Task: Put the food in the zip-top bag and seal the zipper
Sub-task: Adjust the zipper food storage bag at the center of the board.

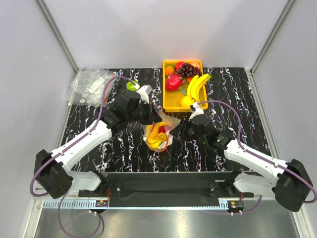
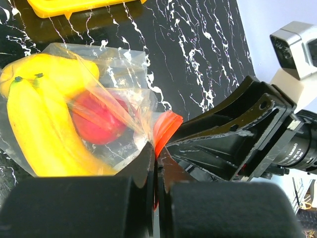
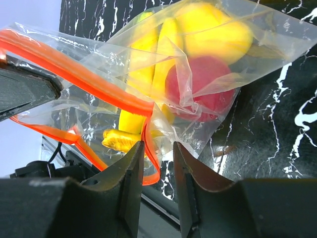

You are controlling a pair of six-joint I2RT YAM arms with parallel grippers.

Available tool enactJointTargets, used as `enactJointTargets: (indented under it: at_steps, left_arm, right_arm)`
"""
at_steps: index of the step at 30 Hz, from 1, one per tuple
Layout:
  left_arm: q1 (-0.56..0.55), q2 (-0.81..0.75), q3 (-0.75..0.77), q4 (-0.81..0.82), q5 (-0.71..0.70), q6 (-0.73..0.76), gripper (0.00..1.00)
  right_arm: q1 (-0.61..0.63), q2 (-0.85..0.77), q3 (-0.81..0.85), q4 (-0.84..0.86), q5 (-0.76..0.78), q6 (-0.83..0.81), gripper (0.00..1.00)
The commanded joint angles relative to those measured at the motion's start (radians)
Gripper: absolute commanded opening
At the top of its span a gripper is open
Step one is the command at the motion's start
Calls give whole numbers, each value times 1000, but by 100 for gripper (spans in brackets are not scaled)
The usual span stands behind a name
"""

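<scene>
Sealing the clear plastic zip-top bag (image 2: 119, 64): our left gripper (image 2: 154, 154) pinches its red-orange zipper strip (image 2: 166, 126); right gripper (image 3: 158, 149), slightly open, should clamp next.

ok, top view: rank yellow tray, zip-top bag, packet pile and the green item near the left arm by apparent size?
1. yellow tray
2-3. zip-top bag and packet pile: about alike, and the arms hide part of the bag, so unranked
4. green item, clearly smallest

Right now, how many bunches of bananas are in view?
2. One bunch lies in the tray, on its right side. The other bunch is inside the bag, beside a red fruit. More could be hidden under other fruit.
</scene>
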Motion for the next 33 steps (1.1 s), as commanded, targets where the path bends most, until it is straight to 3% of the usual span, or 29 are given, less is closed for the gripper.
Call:
enactJointTargets:
  at_steps: [1, 11, 23, 27, 30, 33]
  left_arm:
    - [5, -3, 45, 43, -21, 1, 0]
    - [5, -8, 44, 36, -34, 8, 0]
    - [5, -22, 47, 25, -32, 10, 0]
    - [7, -23, 38, 27, -32, 13, 0]
    - [7, -26, 35, 17, -38, 18, 0]
    - [5, -34, 35, -6, -67, 39, 0]
  right_arm:
    - [16, 17, 26, 63, 8, 12, 36]
    - [76, -70, 0, 40, 153, 34, 39]
    - [88, 16, 36, 28, 178, 34, 41]
    - [88, 49, 45, 48, 170, 28, 32]
    - [90, 66, 81, 18, 185, 22, 9]
    - [90, 62, 140, -71, 204, 8, 0]
